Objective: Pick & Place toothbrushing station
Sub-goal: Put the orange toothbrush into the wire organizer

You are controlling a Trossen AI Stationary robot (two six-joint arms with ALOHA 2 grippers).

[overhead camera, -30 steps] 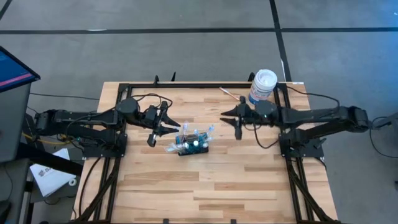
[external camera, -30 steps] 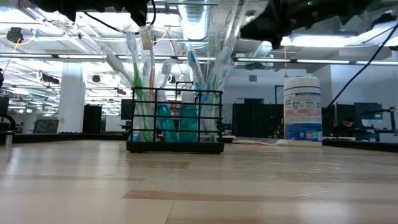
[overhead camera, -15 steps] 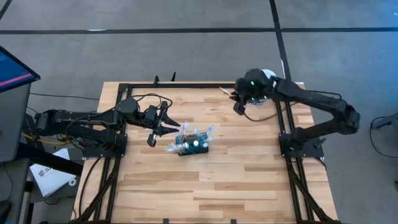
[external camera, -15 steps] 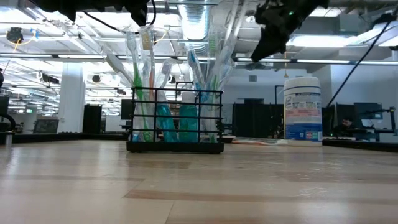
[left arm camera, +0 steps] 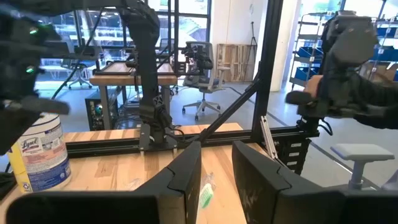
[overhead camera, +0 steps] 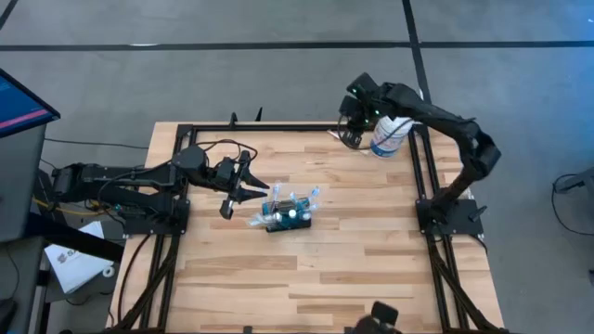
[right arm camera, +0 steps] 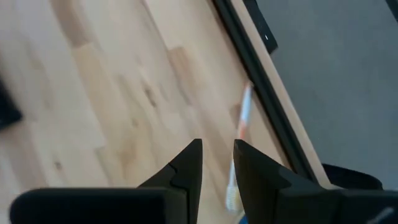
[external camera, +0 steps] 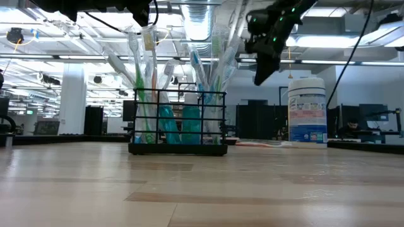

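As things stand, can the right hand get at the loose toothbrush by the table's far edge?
Probably yes: the right hand hangs well above the loose toothbrush, fingers slightly apart, with only bare table beneath.

Holder: the black mesh holder (overhead camera: 287, 216) is seen near the table (overhead camera: 306, 278) centre.
Left gripper (overhead camera: 243, 188): placed at its 10 o'clock, just beside.
Right gripper (overhead camera: 349, 134): raised at 1 o'clock, beside the white canister (overhead camera: 392, 129).

The left gripper (overhead camera: 243, 190) is held high on an arm reaching straight inward, its fingers (left arm camera: 186, 180) standing slightly apart on nothing. The right gripper (overhead camera: 348, 133) is riding high on a sharply bent arm, pointing downward, its fingers (right arm camera: 186, 165) narrowly parted and empty.
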